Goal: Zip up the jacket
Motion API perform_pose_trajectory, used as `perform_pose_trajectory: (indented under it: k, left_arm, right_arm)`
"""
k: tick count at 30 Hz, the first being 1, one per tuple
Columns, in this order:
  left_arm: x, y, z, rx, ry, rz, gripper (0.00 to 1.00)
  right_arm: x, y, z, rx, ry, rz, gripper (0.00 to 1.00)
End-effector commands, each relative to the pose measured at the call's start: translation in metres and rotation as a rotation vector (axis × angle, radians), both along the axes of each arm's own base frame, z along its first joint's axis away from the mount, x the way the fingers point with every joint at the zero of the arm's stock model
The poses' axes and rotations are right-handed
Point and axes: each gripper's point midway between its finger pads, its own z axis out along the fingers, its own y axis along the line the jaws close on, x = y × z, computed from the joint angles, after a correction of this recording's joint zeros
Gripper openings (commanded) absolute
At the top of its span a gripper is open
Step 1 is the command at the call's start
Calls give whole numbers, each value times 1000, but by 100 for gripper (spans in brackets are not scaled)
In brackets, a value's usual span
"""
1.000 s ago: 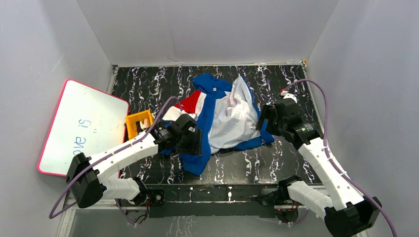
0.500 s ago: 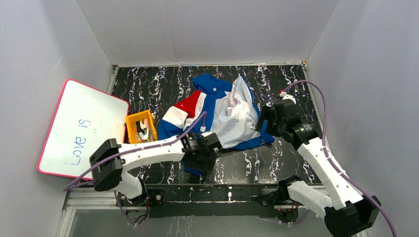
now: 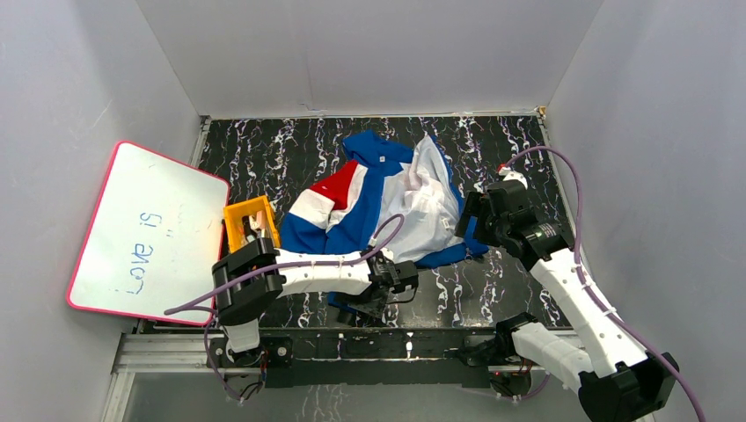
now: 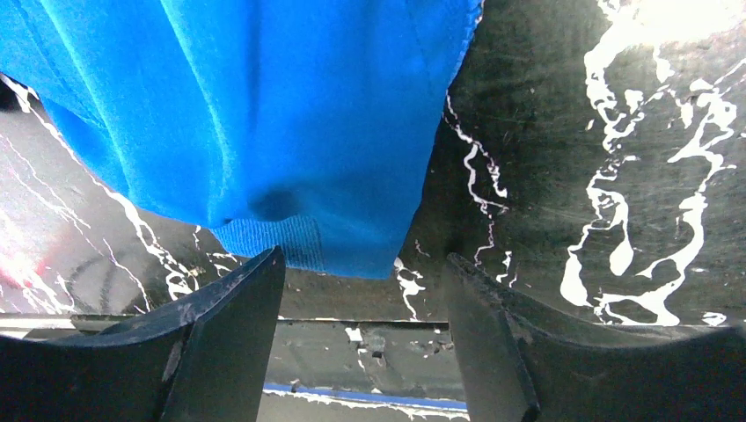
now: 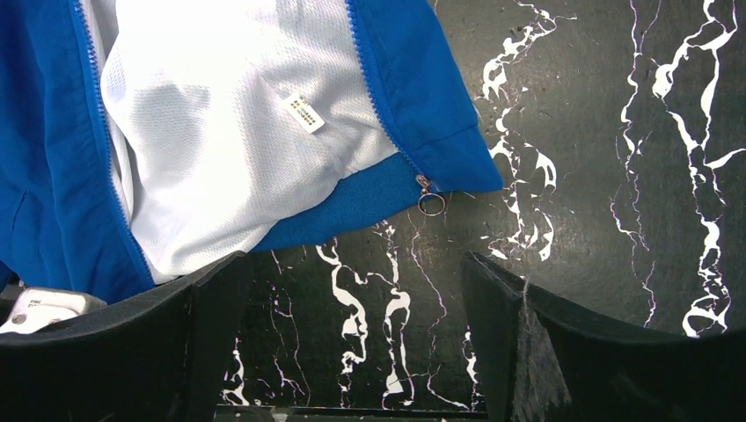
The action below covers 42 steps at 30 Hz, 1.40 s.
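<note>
**Jacket lies open, both pincers empty**

Your jacket (image 3: 387,207) lies crumpled mid-worktop (image 3: 264,141), unzipped, white lining up. Its zip pull (image 5: 431,204) rests at the right lower corner, below your right pincer (image 5: 352,264), which is spread wide and empty. Your left pincer (image 4: 365,264) hangs wide over the blue hem near the front edge, gripping nothing.

Table (image 3: 264,149): black top with white marble veining, also seen close in both wrist views (image 4: 598,132) (image 5: 598,176). Whiteboard (image 3: 145,230): pink-framed, at the table's left side against the left wall, tilted, bearing the blue handwritten words "Love is". Bin (image 3: 237,215): small, orange, open-topped, on the table just beside the whiteboard's right edge; contents too small to identify. Walls (image 3: 369,53): plain white panels enclosing the table on three sides.
</note>
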Motion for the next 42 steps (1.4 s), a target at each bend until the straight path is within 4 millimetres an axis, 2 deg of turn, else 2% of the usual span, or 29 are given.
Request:
perform_pose_trajectory:
  k: [1, 5, 9, 14, 15, 16, 17, 20, 25, 31, 34, 42]
  left_arm:
    - [10, 8, -1, 53, -57, -1, 63]
    - [12, 10, -9, 87, -61, -18, 54]
    - [15, 13, -18, 128, -62, -37, 37]
    - [18, 21, -26, 170, -63, -37, 24]
    - [19, 22, -26, 168, -63, -34, 19]
    - [20, 23, -25, 164, -67, -31, 6]
    - [21, 23, -23, 156, -72, -28, 0]
    - [25, 18, -14, 93, -79, -32, 0]
    - [34, 0, 9, -156, -47, 5, 0]
    - [50, -13, 48, -435, -37, 20, 0]
    - [58, -13, 62, -516, -35, 30, 0]
    - [80, 0, 87, -626, -28, 52, 0]
  right_arm:
    - [4, 0, 7, 12, -42, -2, 96]
    - [4, 1, 5, 11, -38, 1, 96]
    - [4, 1, 5, 10, -40, 0, 97]
    - [5, 1, 5, 10, -37, 0, 97]
    - [5, 1, 5, 10, -38, 0, 97]
    - [6, 2, 6, 11, -39, 1, 97]
    - [6, 2, 6, 12, -39, 2, 97]
    - [7, 3, 6, 13, -36, 3, 97]
    - [6, 6, 7, 22, -31, 13, 96]
    - [8, -3, -3, -33, -10, 0, 96]
    - [9, -7, -13, -77, 18, 2, 95]
    - [22, -15, -46, -136, 87, -61, 94]
